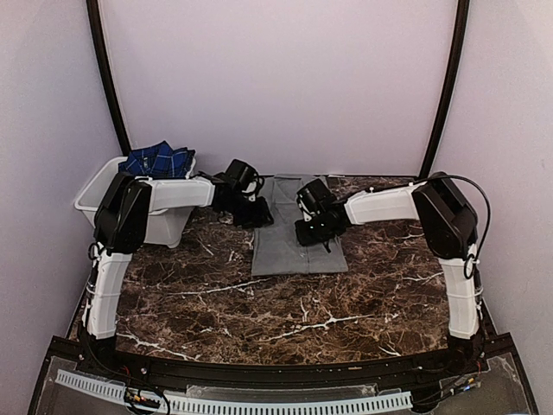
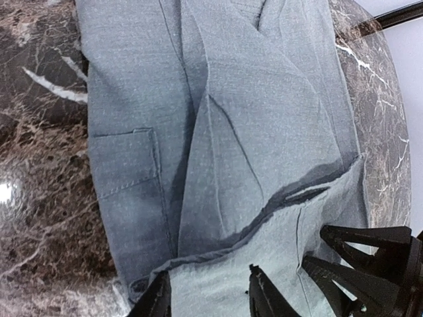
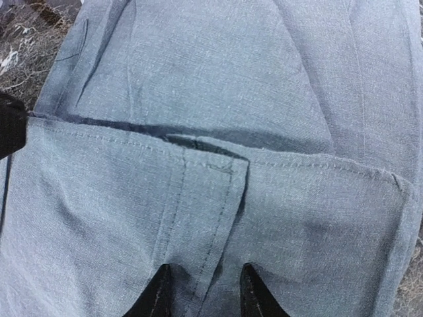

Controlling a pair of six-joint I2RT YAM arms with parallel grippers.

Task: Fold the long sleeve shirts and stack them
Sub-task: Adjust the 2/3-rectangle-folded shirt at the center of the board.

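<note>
The grey shirt (image 1: 298, 246) lies as a long narrow strip at the back middle of the table. Its hem end is folded over onto its body; the stitched hem edge shows in the left wrist view (image 2: 277, 205) and the right wrist view (image 3: 218, 155). My left gripper (image 1: 256, 213) is low at the strip's left edge, jaws apart over the folded layer (image 2: 210, 298). My right gripper (image 1: 313, 232) is on the strip's right side, jaws apart, fingertips (image 3: 158, 290) resting on the cloth. The plaid shirt (image 1: 157, 160) lies bunched in the tub.
A white plastic tub (image 1: 95, 197) stands at the back left, beside the left arm. The table is dark brown marble (image 1: 285, 320). Black frame posts (image 1: 108, 78) rise at the back corners. The right gripper's black fingers (image 2: 370, 264) show in the left wrist view.
</note>
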